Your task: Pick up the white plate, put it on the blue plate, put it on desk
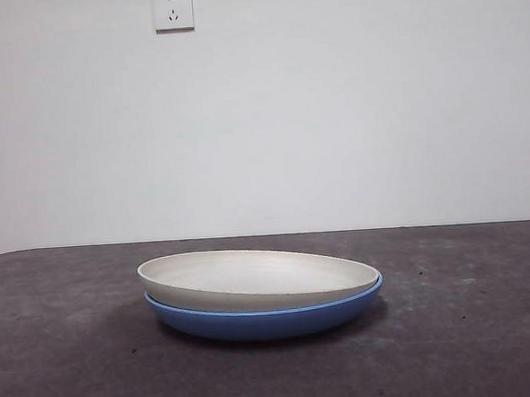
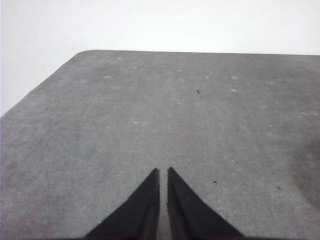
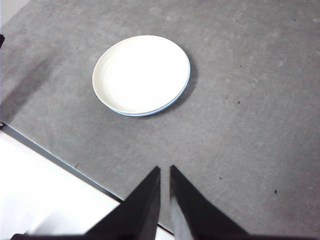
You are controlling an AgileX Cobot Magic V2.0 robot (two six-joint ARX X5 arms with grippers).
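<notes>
The white plate (image 1: pixel 252 276) is nested, tilted, in the blue plate (image 1: pixel 272 318) on the worktop (image 1: pixel 59 355). Stiff, light, likely slippery; its raised left rim is best gripped. Both grippers' fingers are held together, well apart from the plates.

Front view: low, level across desk (image 1: pixel 69 372), near stacked white plate (image 1: pixel 252 276) and blue plate (image 1: pixel 272 319), facing wall (image 1: pixel 332 113). Right wrist view: high, angled down, well back from same plates. Left wrist view: angled down on bare desk only.
</notes>
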